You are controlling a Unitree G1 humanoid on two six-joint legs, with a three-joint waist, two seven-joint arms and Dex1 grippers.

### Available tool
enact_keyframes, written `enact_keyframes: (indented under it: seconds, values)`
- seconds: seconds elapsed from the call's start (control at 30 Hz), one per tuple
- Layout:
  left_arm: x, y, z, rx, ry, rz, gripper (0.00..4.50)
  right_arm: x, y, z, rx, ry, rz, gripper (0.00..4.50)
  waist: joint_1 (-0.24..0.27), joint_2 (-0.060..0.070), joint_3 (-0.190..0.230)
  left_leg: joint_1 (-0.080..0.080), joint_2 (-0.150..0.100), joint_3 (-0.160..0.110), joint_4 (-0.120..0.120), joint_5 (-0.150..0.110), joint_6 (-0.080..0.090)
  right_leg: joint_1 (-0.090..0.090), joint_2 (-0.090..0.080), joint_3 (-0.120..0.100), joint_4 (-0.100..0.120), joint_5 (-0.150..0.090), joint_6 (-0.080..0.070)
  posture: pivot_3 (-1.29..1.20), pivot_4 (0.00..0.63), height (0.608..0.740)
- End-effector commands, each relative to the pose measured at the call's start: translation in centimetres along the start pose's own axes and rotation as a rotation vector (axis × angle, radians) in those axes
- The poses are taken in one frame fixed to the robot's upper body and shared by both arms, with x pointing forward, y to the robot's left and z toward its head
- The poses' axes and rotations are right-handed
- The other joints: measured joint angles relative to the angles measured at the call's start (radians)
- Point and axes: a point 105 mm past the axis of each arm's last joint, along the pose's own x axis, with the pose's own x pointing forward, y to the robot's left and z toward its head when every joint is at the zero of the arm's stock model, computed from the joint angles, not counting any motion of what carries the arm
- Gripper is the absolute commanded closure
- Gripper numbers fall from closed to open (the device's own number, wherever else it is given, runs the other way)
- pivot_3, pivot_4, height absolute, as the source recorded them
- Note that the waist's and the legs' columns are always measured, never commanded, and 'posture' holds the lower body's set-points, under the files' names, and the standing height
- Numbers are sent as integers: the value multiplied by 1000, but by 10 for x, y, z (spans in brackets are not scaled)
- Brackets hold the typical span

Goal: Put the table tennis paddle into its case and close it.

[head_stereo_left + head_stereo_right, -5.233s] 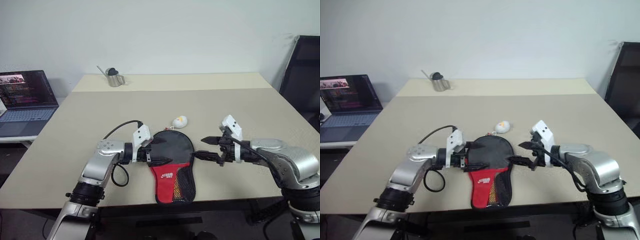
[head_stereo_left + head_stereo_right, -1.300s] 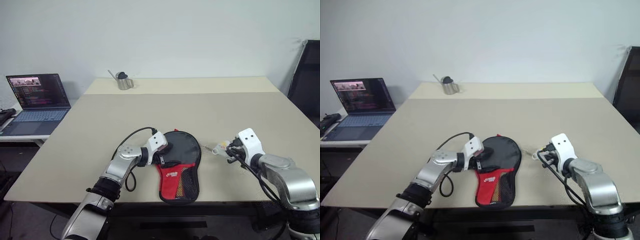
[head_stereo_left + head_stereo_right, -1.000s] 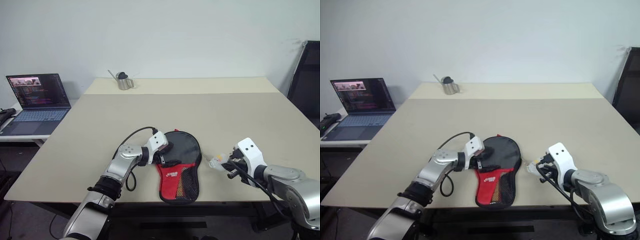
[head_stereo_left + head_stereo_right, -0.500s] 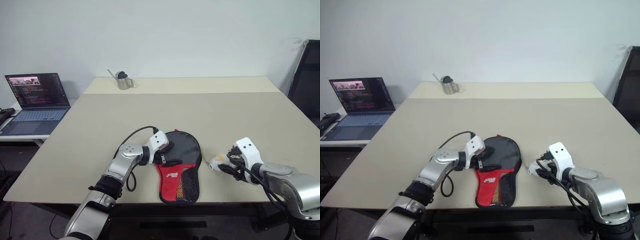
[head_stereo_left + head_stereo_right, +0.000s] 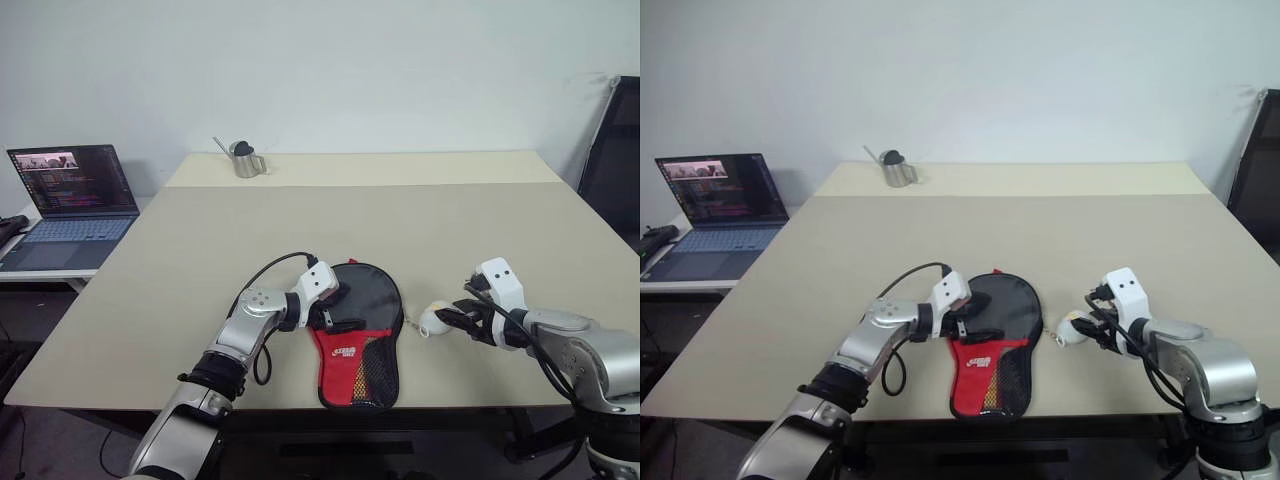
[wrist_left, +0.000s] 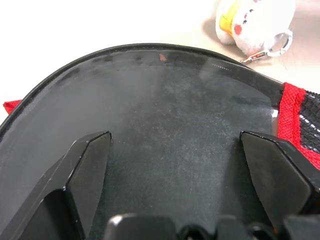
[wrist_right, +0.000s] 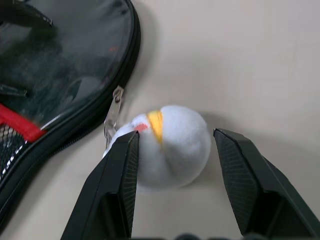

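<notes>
case (image 5: 358, 325) under left fingers (image 6: 87, 165), spread

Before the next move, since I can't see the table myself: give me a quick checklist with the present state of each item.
1. Case flat on table: ok.
2. Zip shut all round: cannot tell.
3. Left hand open over case: ok.
4. Right hand open around plush charm: ok.
5. Charm resting on table beside case, clipped to zip pull: ok.
6. Paddle inside case: cannot tell.
</notes>
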Motion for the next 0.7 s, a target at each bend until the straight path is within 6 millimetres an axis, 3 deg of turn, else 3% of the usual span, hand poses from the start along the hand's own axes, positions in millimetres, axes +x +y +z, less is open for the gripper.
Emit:
enact_keyframes:
  seconds: [0.03, 0.13, 0.5, 0.7]
  values:
    - [0, -9, -27, -46, 97, -13, 0, -6, 1, 13, -7, -57, 19, 1115, 0, 0, 0, 0, 0, 0, 0, 0, 0, 0, 0, 0, 0, 0, 0, 0, 150, 740]
    - [0, -9, -23, -43, 86, -18, 0, -8, 6, 13, -2, -54, 51, 56, 0, 0, 0, 0, 0, 0, 0, 0, 0, 0, 0, 0, 0, 0, 0, 0, 150, 740]
    - [0, -16, 22, -14, -37, -135, 0, -6, 4, -1, 18, 7, 71, 20, -1, -2, 2, -2, 0, 0, -1, 0, 0, -2, 0, 0, 0, -1, 0, 0, 150, 740]
    - [-7, -11, 29, 41, -30, -176, 0, 2, 6, -7, 27, 26, 89, 20, -4, -2, 3, -3, 0, 1, -1, -2, 2, -3, 0, 0, 0, 0, -5, 0, 150, 740]
